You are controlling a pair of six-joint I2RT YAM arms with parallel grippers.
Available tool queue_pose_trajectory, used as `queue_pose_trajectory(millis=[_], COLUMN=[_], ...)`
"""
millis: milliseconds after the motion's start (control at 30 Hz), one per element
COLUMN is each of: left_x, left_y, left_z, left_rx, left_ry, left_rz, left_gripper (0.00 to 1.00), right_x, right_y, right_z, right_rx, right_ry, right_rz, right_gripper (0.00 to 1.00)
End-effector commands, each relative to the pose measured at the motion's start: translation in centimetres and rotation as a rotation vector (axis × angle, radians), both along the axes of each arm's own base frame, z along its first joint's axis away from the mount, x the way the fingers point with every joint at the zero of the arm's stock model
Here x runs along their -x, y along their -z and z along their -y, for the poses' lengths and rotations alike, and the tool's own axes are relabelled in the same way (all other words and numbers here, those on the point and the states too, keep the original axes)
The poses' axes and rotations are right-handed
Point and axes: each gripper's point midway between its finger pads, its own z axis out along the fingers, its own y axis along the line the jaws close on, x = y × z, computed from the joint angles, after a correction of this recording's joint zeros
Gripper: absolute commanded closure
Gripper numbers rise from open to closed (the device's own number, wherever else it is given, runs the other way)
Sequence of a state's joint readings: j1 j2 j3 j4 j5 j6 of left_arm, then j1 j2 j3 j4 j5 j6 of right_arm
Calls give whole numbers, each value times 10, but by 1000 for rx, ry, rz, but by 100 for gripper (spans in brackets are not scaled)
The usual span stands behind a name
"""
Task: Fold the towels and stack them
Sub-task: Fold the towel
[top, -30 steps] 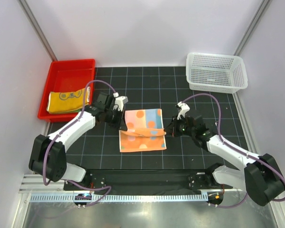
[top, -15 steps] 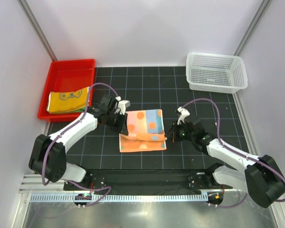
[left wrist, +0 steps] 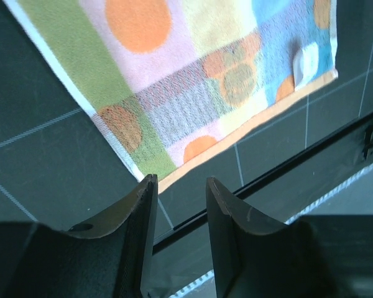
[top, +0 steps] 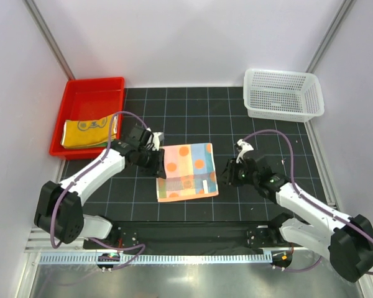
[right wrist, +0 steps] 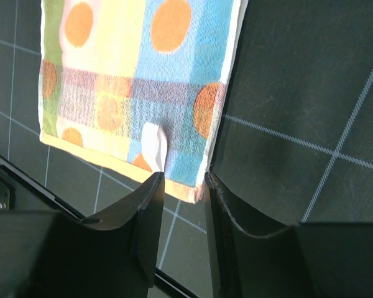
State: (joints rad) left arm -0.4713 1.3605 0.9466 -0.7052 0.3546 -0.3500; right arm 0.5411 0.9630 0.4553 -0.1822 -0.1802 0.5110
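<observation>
Jaws of the left end effector (left wrist: 179, 186) are standing slightly apart with nothing between them, hanging by the left edge of the polka-dot towel (top: 188, 172). The right end effector (right wrist: 181, 180) is holding its jaws parted and empty by the towel's right edge, near a white tag (right wrist: 153, 146). The towel is lying folded flat at the centre of the dark gridded counter (top: 248, 133). Farther back, a yellow-orange towel (top: 87, 131) is sitting in the red tray (top: 90, 82) at upper left, and a white basket (top: 285, 93) is standing at upper right.

Left end effector (left wrist: 180, 181) spread, empty, at polka-dot towel (left wrist: 174, 68) corner on gridded mat (left wrist: 37, 155).
</observation>
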Motion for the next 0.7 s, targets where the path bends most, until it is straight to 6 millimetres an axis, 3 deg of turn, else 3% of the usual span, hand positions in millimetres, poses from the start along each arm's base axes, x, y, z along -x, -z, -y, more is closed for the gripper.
queue_pose_trajectory(millis=[0,167,400,433,467,533,567,667], left_x=[-20,-44,-107,-116,-120,-133,-135,-150], left_y=[-8,19,13,8,15,14,23,25], left_z=[0,-10,-19,-18,-18,-22,-22,-23], left_rx=[-14,-89,-106,-94,-98,-89,-95,-103], left_ry=[-122,-227,-236,-232,-226,-220,-211,-187], left_rz=[42,59,94,102,84,87,66,82], left_gripper=[60,62,64,65,65,64,64,67], right_x=[-14,-26,-84,-90,-97,-113,-120,-141], right_y=[-6,8,-22,-23,-15,-22,-15,-17], right_z=[0,-12,-25,-28,-27,-34,-32,-31], right_rx=[27,41,154,147,152,126,136,140], right_ry=[52,25,-36,-43,-40,-49,-41,-29], right_rz=[-13,-46,36,41,21,47,30,29], right_gripper=[62,64,63,63,63,63,62,62])
